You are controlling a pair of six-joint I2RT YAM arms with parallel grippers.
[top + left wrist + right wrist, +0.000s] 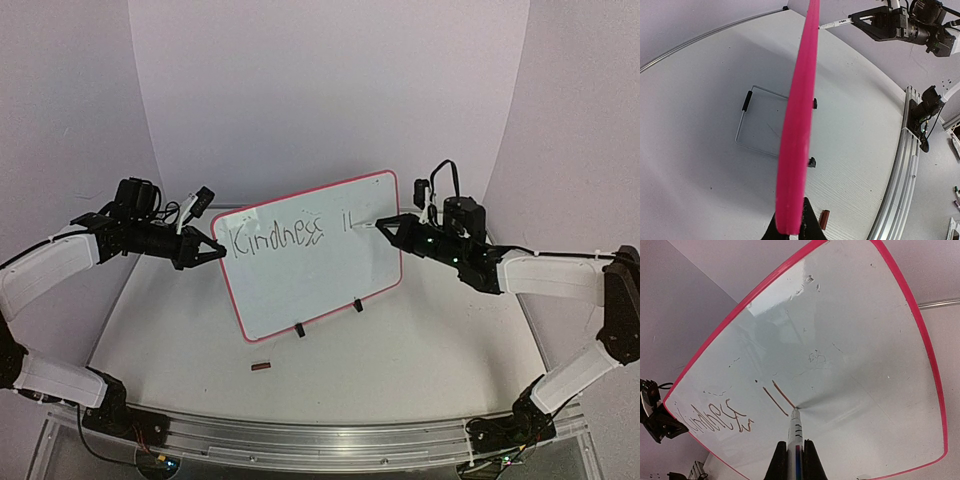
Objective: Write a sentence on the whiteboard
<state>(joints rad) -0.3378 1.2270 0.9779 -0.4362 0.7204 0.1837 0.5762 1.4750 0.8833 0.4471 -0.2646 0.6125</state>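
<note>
Right wrist, right tool (795,452) clamped on marker (794,422) touching whiteboard (855,340) beside sentence (720,419), left tool (791,222) clamping its rim

The whiteboard (310,270) is seen as glossy and smooth and is rimmed in red plastic. The marker (794,432) is cased in white plastic. The table (400,370) is finished matt white, faintly grained; the rail (300,437) is brushed metal

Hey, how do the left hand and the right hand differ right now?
The left hand clamps the whiteboard by its red rim; the right hand grips a marker. The left hand is at the board's edge, the right hand before its face, marker tip touching it. Both are shut.
</note>
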